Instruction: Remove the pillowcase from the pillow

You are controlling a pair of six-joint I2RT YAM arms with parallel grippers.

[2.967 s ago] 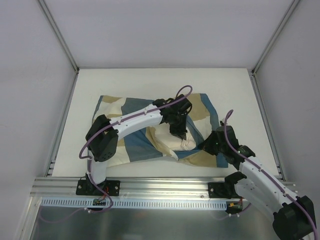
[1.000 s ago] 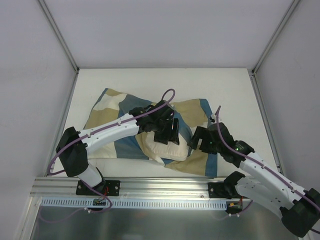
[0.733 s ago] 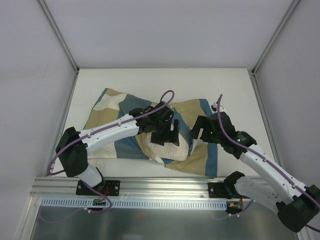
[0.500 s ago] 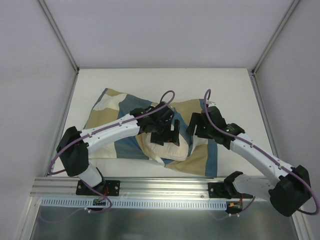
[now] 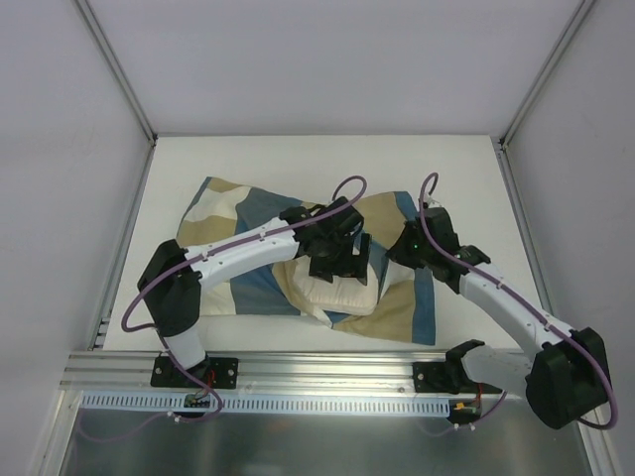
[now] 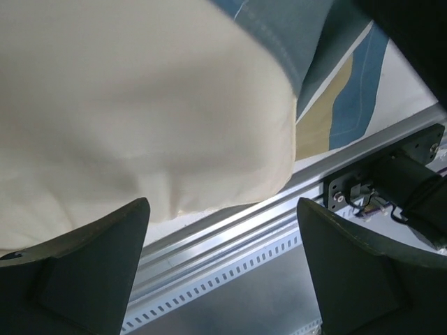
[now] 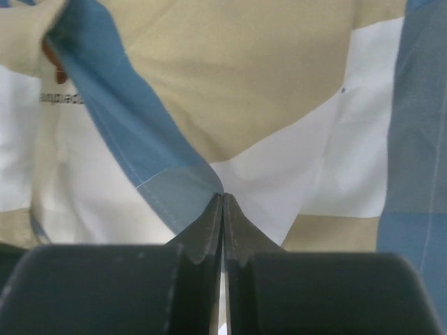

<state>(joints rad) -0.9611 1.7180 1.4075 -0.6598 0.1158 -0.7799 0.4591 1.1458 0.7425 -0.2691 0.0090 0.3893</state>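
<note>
The checked blue, tan and cream pillowcase (image 5: 248,213) lies spread over the table. The plain cream pillow (image 5: 332,295) sticks out of its opening toward the front. My left gripper (image 5: 340,270) hovers over that exposed end and is open. In the left wrist view the pillow (image 6: 140,105) fills the top left, and nothing lies between the fingers (image 6: 98,265). My right gripper (image 5: 395,256) is shut on a fold of the pillowcase (image 7: 279,84) beside its blue hem (image 7: 133,132). The pillow's printed label (image 7: 59,98) shows at the left there.
An aluminium rail (image 5: 298,372) runs along the table's near edge, with both arm bases bolted to it. The left wrist view shows the rail (image 6: 279,230) and a black mount (image 6: 391,181). White enclosure walls stand on the other three sides.
The right arm moved slightly toward the far side over the pillowcase beside the pillow, and its gripper opened and closed again on the cloth. The left gripper opened wider and shifted slightly left over the pillow.
</note>
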